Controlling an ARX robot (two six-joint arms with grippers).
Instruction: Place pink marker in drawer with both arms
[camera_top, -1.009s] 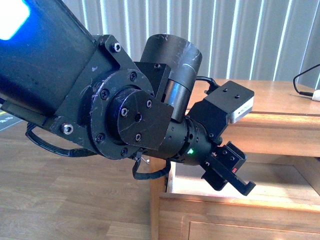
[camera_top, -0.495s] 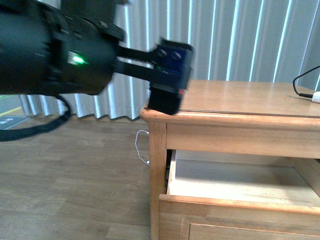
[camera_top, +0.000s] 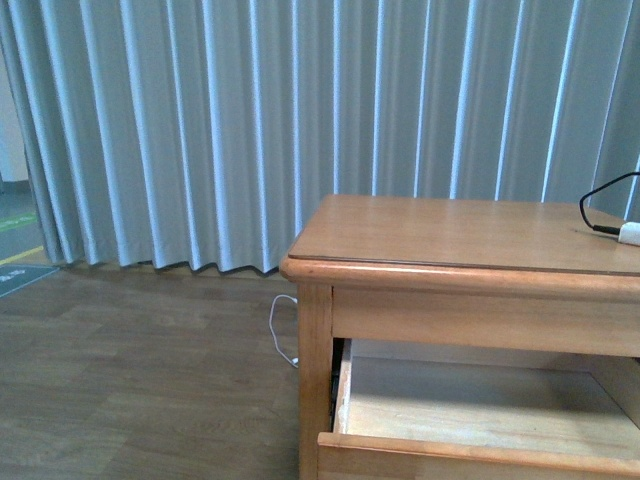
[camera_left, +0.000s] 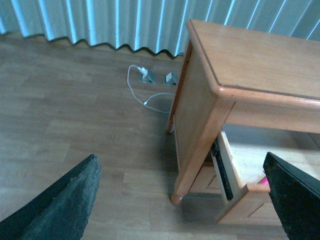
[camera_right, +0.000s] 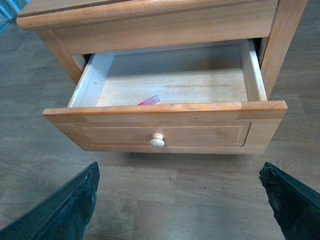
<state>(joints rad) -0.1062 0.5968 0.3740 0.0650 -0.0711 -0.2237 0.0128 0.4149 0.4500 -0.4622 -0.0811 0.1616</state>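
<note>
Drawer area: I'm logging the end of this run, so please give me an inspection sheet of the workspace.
Surface: cabinet top, wood, holds a white plug at its right edge.
Job's things: pink marker lies inside the open drawer, near its front.
Clutter: nothing seen.
Grippers: left gripper open, empty; right gripper open, empty.
Cables: black cable runs to the plug; white cable lies on the wood floor.
Surroundings: curtain behind the cabinet.
</note>
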